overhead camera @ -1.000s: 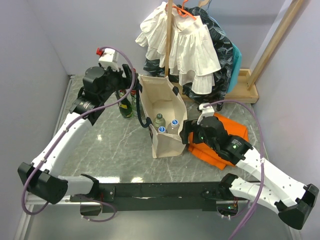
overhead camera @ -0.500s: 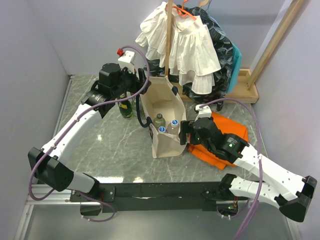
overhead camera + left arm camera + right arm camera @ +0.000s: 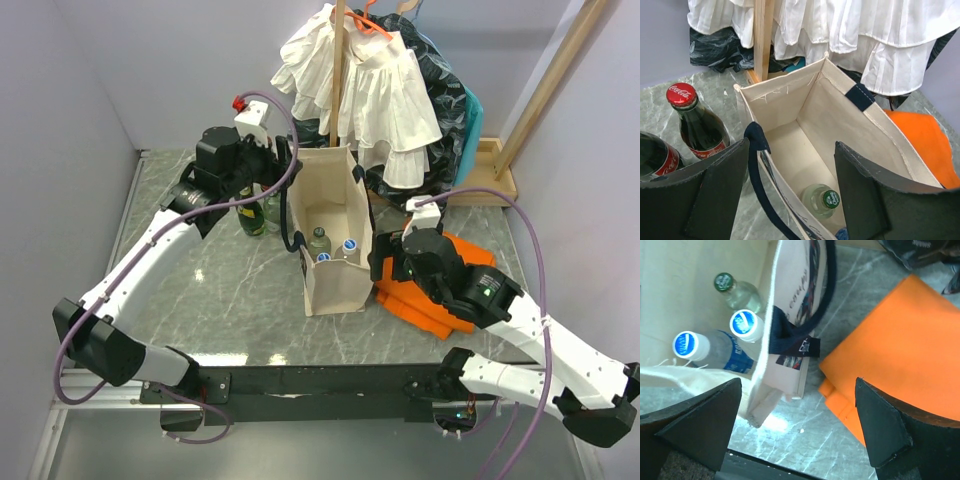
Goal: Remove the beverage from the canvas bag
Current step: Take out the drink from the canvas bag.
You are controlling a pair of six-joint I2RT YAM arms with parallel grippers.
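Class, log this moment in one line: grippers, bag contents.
left gripper open over canvas bag | right gripper open at bag's side | bag holds green-capped bottle, two blue-capped bottles

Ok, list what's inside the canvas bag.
In the bag: a green-capped bottle and two blue-capped bottles, all upright. Their bases and the floor beneath them cannot be seen.

Overhead looks down; both wrist cameras, seemingly close, share canvas bag (image 3: 338,285).

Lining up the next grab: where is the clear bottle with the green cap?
The clear green-capped bottle stands upright on the floor of the tall cream canvas bag mid-table in the top view, just beyond the two blue-capped bottles.
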